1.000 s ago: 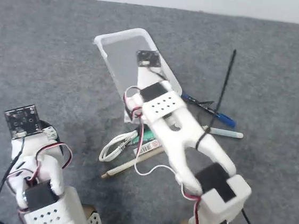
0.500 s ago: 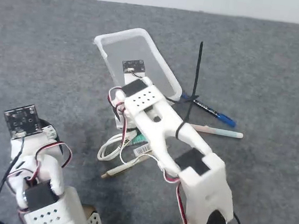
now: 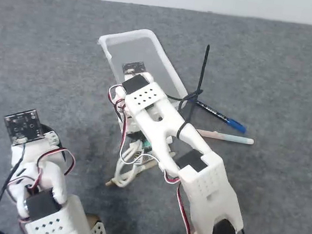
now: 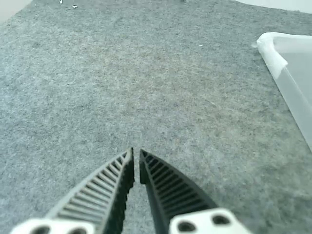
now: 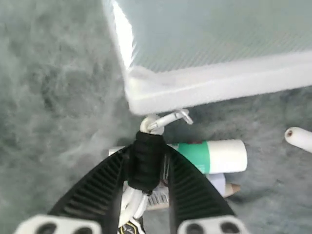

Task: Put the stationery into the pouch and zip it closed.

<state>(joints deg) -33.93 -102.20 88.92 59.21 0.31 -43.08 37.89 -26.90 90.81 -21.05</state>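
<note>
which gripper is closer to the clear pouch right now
Right. The right gripper sits just off a corner of the pouch, shut on a black piece. The left gripper is well off to its side, over the carpet.

Frosted plastic pouch [image 3: 125, 45], rough matt felt tabletop [image 3: 51, 55]

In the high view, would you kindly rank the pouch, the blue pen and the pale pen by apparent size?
1. Pouch: clearly largest.
2. Blue pen and pale pen: about alike in length; the arm may hide their ends, so unranked.
</note>
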